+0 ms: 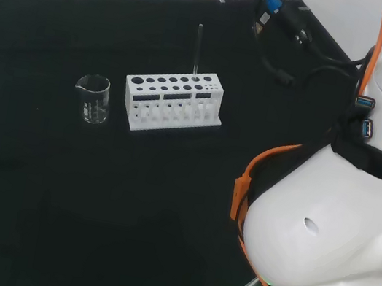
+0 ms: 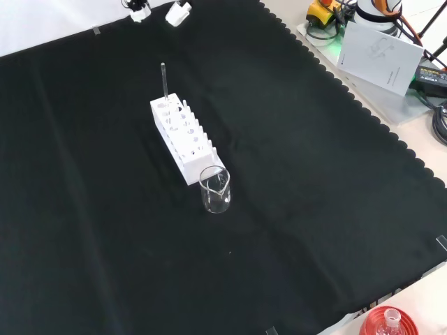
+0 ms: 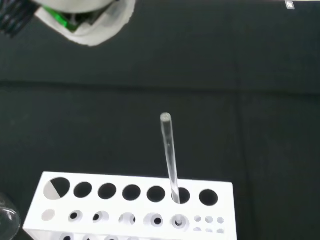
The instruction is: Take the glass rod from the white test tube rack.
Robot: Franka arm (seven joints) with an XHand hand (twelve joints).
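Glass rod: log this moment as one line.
phase: approach | rod: upright in rack, untouched | robot hand: above, apart from rod | beaker: beside rack

My fingertips [image 2: 178, 14] hang well above the glass rod [image 2: 164, 80] standing upright in the white rack [image 2: 183, 138].

The desk [image 1: 36, 182] is covered in matt black cloth. The test tube rack [image 1: 173, 101] is seen as smooth white plastic. The glass rod [image 3: 169, 155] and the beaker [image 2: 215, 189] are shown clear and glossy.
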